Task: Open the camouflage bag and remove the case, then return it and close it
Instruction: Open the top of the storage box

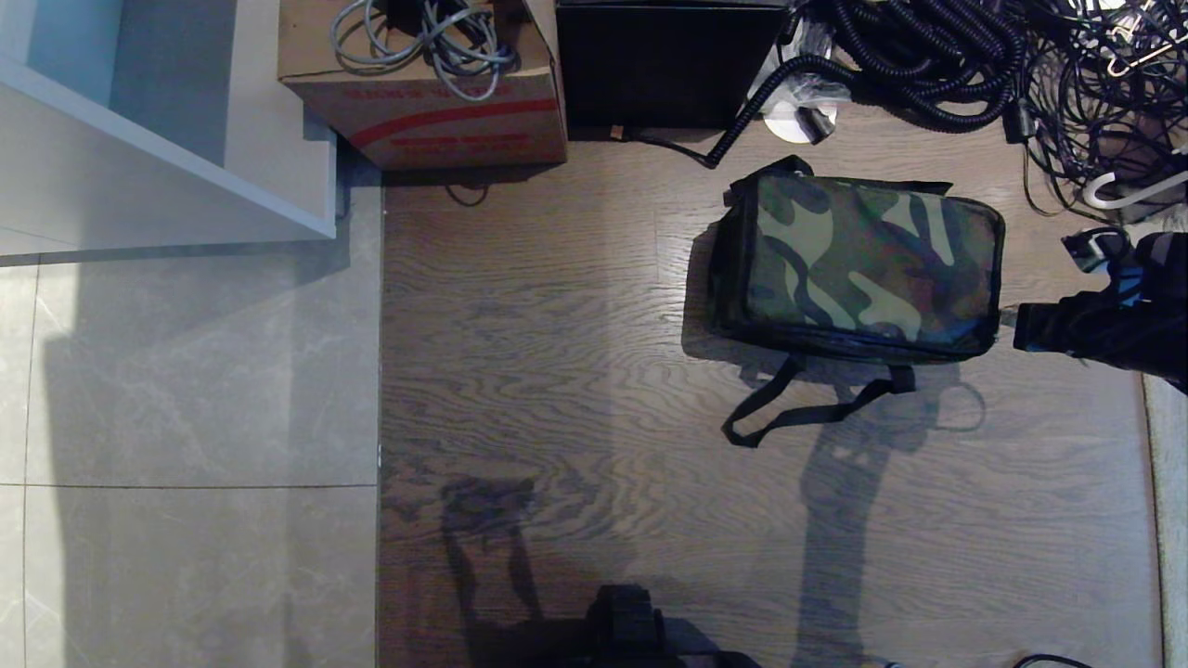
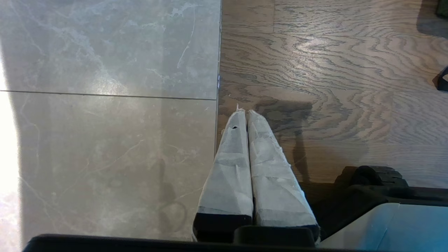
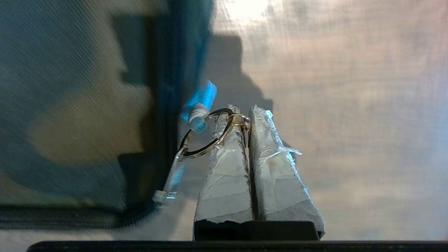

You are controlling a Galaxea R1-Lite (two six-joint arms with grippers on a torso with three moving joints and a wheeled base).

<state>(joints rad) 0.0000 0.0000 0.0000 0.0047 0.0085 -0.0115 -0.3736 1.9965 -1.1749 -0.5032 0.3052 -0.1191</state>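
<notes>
Fingers (image 3: 245,119) pinching zipper ring (image 3: 206,134), camouflage bag (image 1: 858,264) corner

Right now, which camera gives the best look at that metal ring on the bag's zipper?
The right wrist view: the metal ring shows close up, pinched by the right gripper beside the camouflage bag. The head view shows the bag whole, the ring too small to tell. The left wrist view shows only floor.

Camouflage bag (image 1: 858,264), lid shut, on floor
</notes>
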